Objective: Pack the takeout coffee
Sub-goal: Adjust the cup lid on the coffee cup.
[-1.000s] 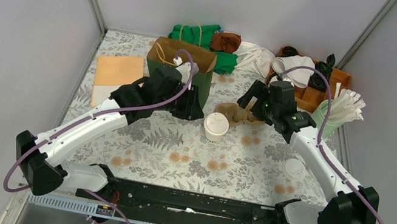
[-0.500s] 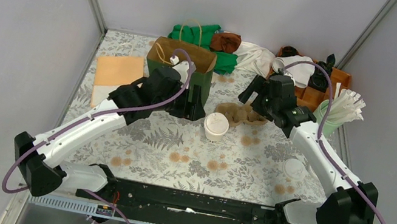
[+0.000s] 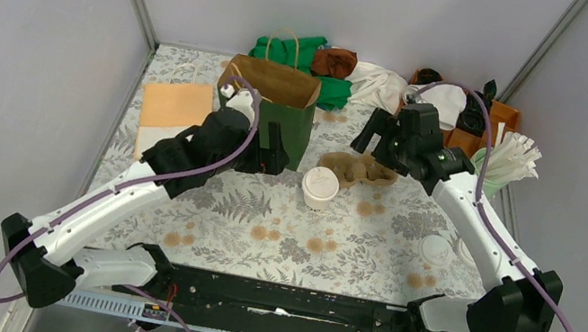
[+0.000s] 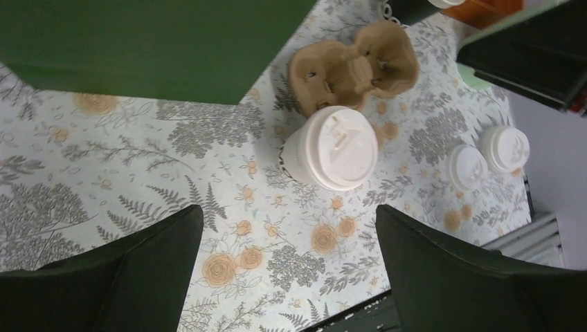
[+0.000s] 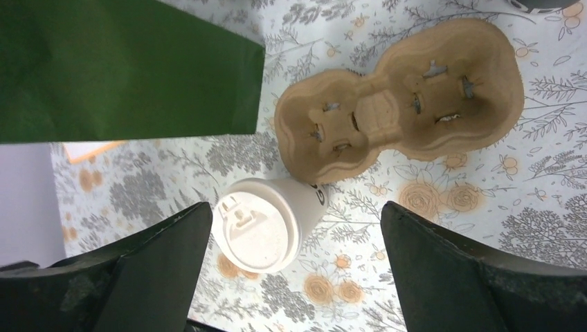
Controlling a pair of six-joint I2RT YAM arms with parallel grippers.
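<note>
The takeout coffee [image 3: 319, 187], a white cup with a white lid, stands upright on the flowered table, touching the near left end of the brown pulp cup carrier [image 3: 358, 170]. The carrier's wells are empty. A green paper bag [image 3: 273, 100] stands open just left of them. My left gripper [image 3: 274, 156] hovers open by the bag's front, left of the cup, which shows ahead of its fingers [image 4: 332, 149]. My right gripper [image 3: 372, 146] hangs open above the carrier's far side. In the right wrist view the cup [image 5: 266, 225] sits low, near the left finger.
Loose white lids lie at the right. An orange paper sheet [image 3: 176, 104] lies left of the bag. Cloths [image 3: 378, 85], a wooden box [image 3: 480, 126] and a mint cup of white sticks [image 3: 502, 166] crowd the back right.
My left gripper has shifted a little to the left by the bag's front. My right gripper has shifted slightly farther back, still open.
</note>
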